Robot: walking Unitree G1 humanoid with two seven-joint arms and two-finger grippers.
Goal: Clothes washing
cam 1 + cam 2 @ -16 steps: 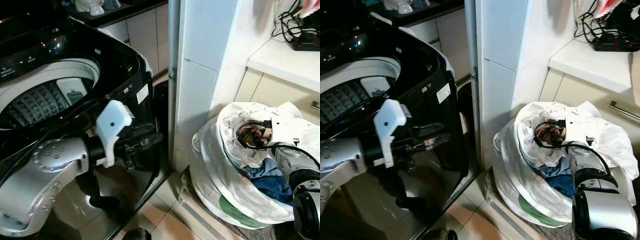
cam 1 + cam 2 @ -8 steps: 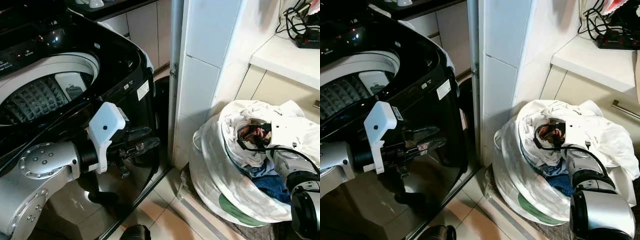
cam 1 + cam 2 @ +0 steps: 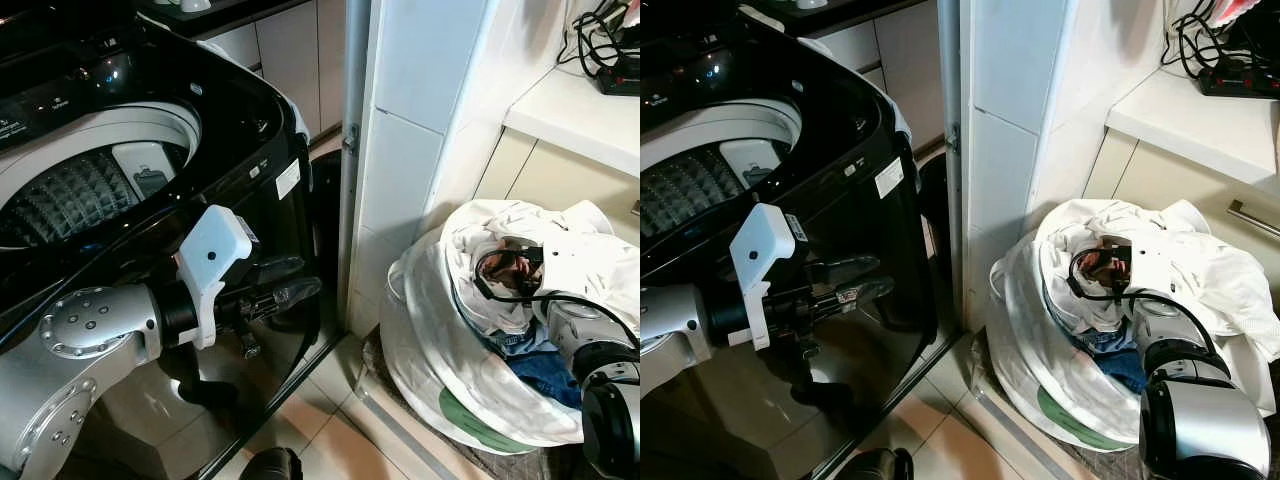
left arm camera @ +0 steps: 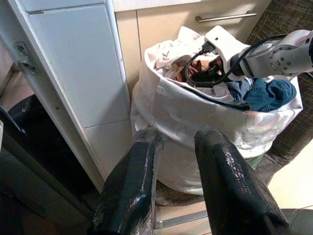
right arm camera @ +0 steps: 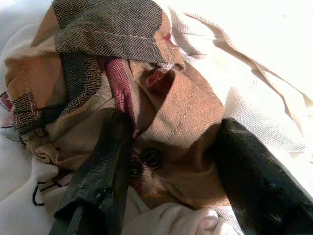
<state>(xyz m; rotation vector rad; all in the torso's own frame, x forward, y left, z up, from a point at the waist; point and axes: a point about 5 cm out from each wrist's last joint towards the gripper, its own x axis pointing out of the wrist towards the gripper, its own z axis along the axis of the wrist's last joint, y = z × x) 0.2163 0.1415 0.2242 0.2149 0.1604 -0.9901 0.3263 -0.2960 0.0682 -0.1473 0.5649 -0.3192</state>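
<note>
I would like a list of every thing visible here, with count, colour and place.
washing machine: one, black, lid open, on the robot's left
laundry bag: one, white, on floor at right
plaid garment: one, tan and dark, in the bag
blue clothes: some, in the bag
power strip: one, black, on white counter
left gripper: one, black fingers apart, in front of the machine
right gripper: one, open around the plaid garment

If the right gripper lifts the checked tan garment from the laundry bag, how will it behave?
The checked garment lies in crumpled folds, so it will probably hang limp and stretch out. The right gripper is open astride one bunched fold, so likely only that part rises first. It may drag the white cloth touching it.
</note>
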